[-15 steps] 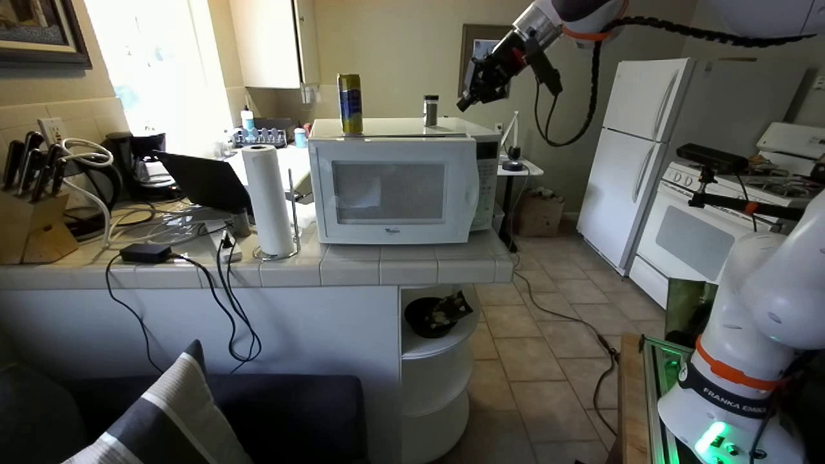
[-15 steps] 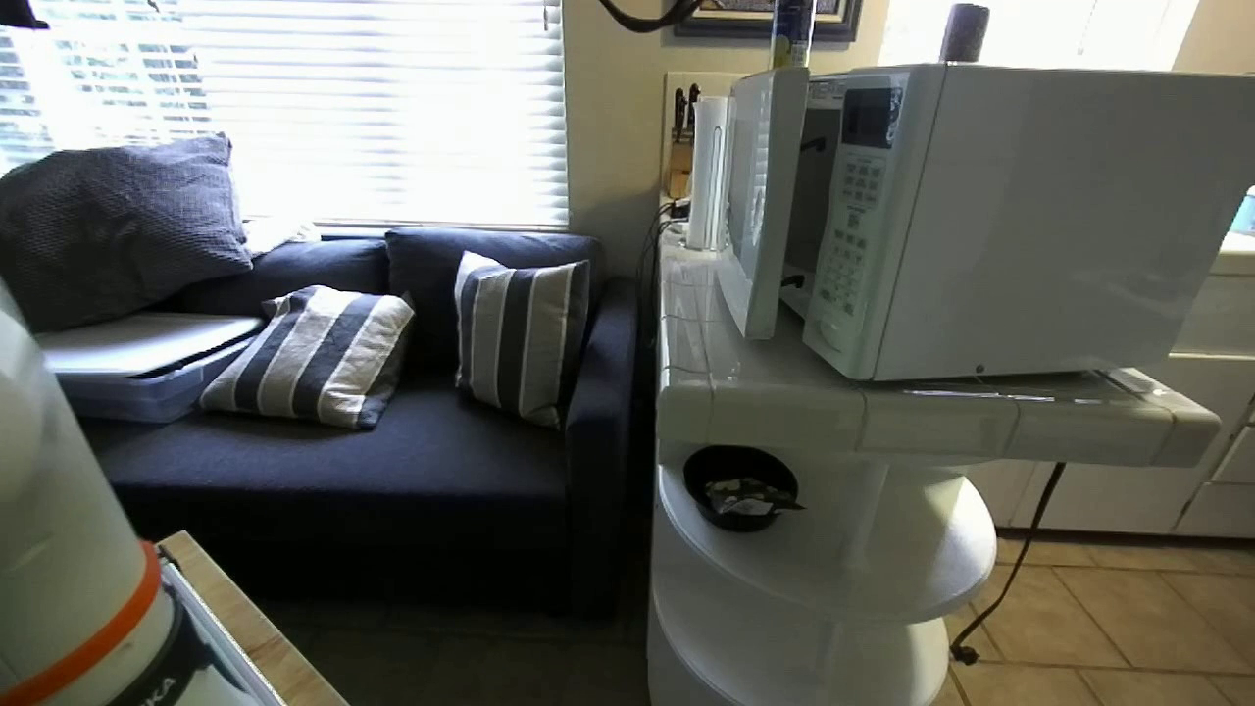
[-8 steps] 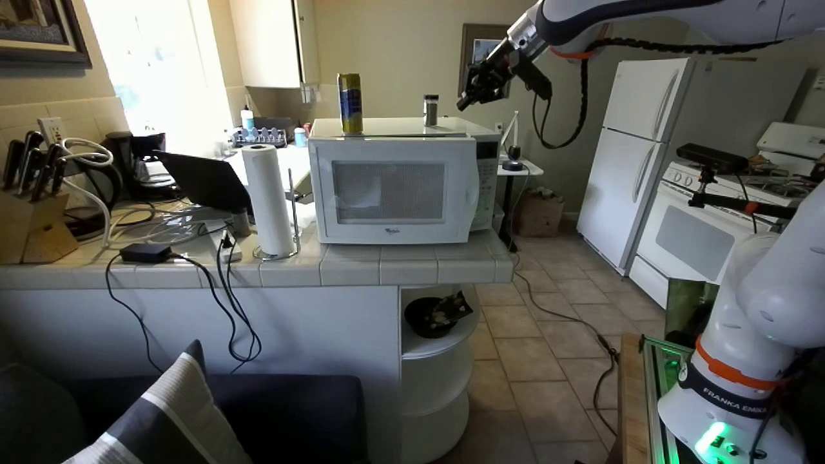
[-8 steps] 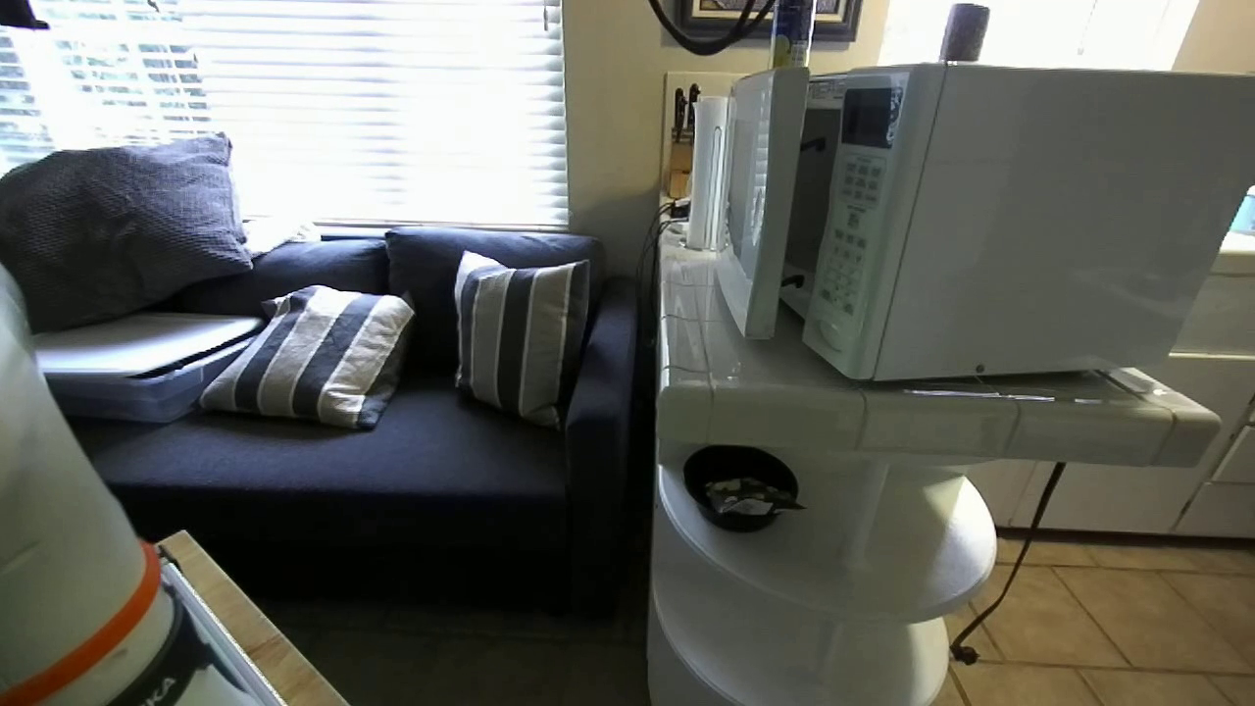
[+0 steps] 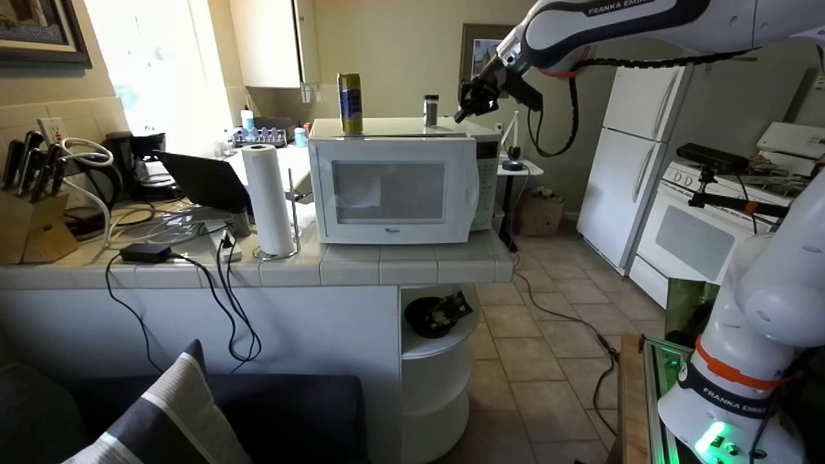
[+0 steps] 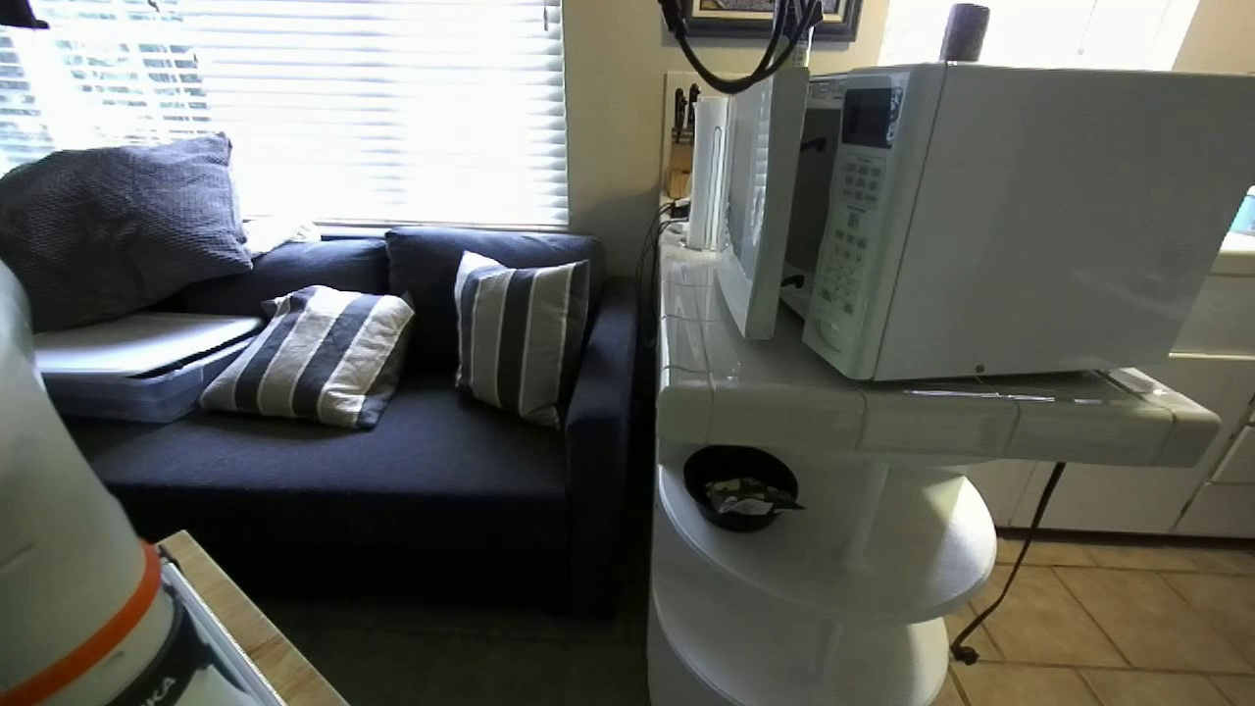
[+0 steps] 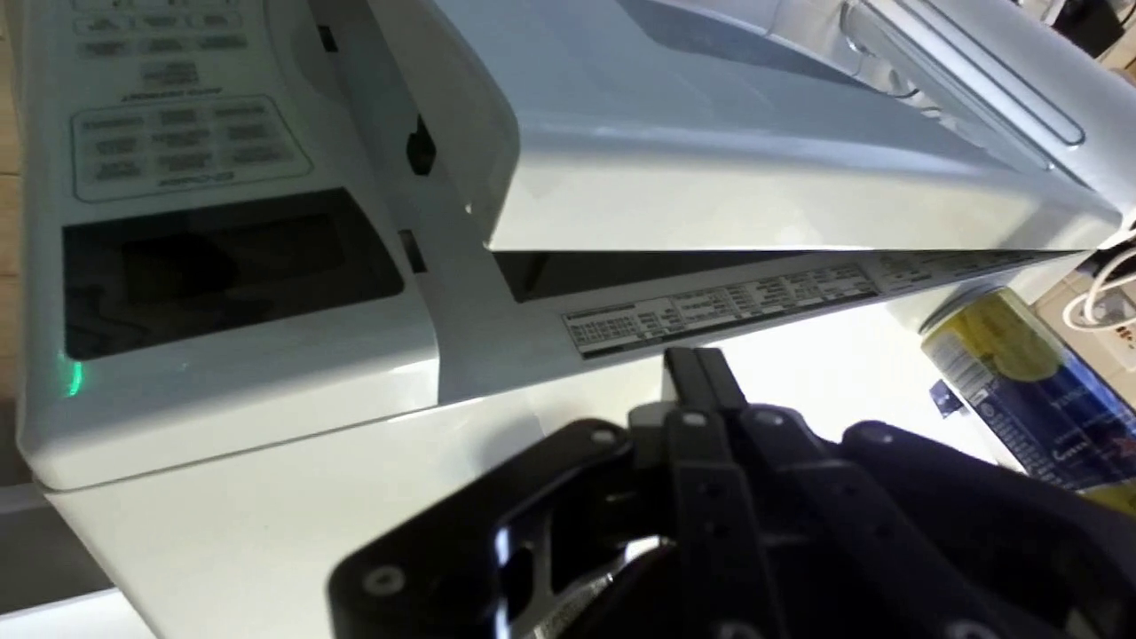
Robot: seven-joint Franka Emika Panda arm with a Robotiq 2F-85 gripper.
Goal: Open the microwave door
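Observation:
The white microwave [image 5: 488, 187] sits on the tiled counter; it also shows in an exterior view [image 6: 1039, 226] and the wrist view [image 7: 266, 506]. Its door [image 5: 390, 193] is ajar. The gap between door [image 6: 763, 206] and body shows in an exterior view, with latch hooks on the door's inner side. The door [image 7: 710, 195] also stands apart from the front frame in the wrist view. My gripper [image 5: 459, 118] is above the microwave's top near its control-panel side. Its fingertips [image 7: 706, 355] are together with nothing between them, over the top's front edge. Contact with the top cannot be told.
A tall yellow-blue can [image 5: 350, 103] and a small dark-lidded shaker [image 5: 430, 111] stand on the microwave. A paper towel roll [image 5: 267, 200] stands beside the door's hinge side. A black bowl [image 6: 740, 490] sits on the shelf below. A white refrigerator [image 5: 628, 161] stands farther back.
The arm has stretched forward and lowered. The gripper is slightly lower, closer to the microwave top. More of the arm's hanging cable shows in an exterior view. Door and microwave have not moved.

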